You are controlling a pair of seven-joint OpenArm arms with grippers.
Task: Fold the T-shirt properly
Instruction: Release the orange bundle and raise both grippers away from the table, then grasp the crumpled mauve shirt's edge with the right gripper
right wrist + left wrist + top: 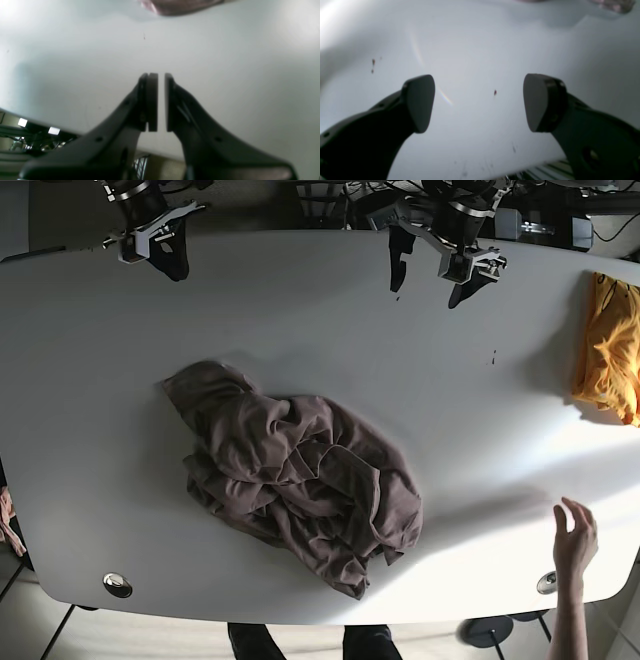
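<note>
A crumpled brown T-shirt [295, 475] is seen heaped on a white table [90, 360], well apart from both sets of jaws and touched by neither. The left gripper [479, 102] is held above bare table with jaws spread wide. The right gripper [161, 102] is nearly closed, only a thin slit left between its jaws, nothing gripped.

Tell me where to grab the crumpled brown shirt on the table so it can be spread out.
Probably the loose corner of the brown shirt nearest the right tool, coming straight down. That flap sticks out flatter than the bunched middle, so it should pinch cleanly.
</note>
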